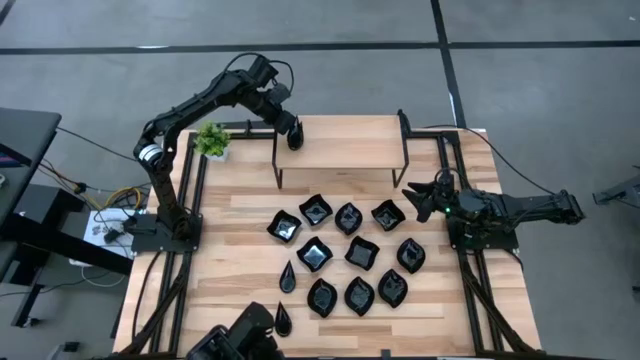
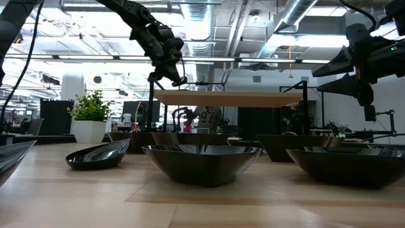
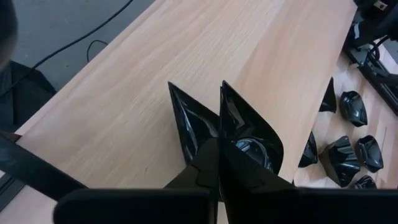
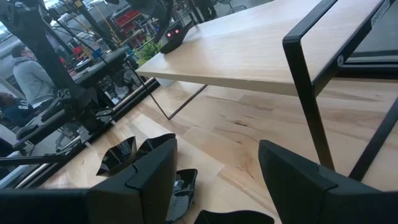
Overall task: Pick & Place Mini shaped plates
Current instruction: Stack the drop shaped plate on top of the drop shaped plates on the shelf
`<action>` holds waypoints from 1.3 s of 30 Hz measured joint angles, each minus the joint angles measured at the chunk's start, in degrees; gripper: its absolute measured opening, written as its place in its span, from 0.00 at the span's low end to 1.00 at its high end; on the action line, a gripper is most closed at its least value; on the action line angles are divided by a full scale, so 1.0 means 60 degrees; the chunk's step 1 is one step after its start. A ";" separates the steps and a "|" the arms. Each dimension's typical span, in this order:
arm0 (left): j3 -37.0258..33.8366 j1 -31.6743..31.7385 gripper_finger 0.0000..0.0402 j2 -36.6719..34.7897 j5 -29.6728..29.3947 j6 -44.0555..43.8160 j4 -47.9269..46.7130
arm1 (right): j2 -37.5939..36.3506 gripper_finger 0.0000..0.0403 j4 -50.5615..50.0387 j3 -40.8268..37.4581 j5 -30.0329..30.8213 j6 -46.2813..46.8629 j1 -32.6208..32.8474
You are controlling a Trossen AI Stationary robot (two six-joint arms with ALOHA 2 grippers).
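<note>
You had the left hand [image 1: 294, 135] clamped on a mini shaped plate [image 3: 249, 134] just above the shelf [image 1: 350, 150], right hand [image 1: 420, 197] wide.

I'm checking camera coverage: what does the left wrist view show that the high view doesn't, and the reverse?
Only the left wrist view shows up close the black plate pinched in the shut left claw. Only the high view shows the small green plant and the open right claw, waiting at the table's right edge. Both show the raised wooden shelf and plates lying on the table.
</note>
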 joint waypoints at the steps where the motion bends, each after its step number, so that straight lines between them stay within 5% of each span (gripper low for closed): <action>1: 0.0000 0.0030 0.01 0.0016 0.0006 -0.0003 0.0001 | 0.0000 0.55 0.0000 0.0000 0.0004 0.0000 -0.0004; 19: 0.0000 0.0038 0.01 0.0351 0.0123 -0.0030 0.0089 | 0.0000 0.55 0.0004 0.0000 0.0003 0.0000 -0.0001; 39: 0.0000 0.0055 0.18 0.0143 -0.0810 -0.0120 0.0538 | 0.0000 0.55 0.0004 0.0000 0.0004 -0.0004 -0.0004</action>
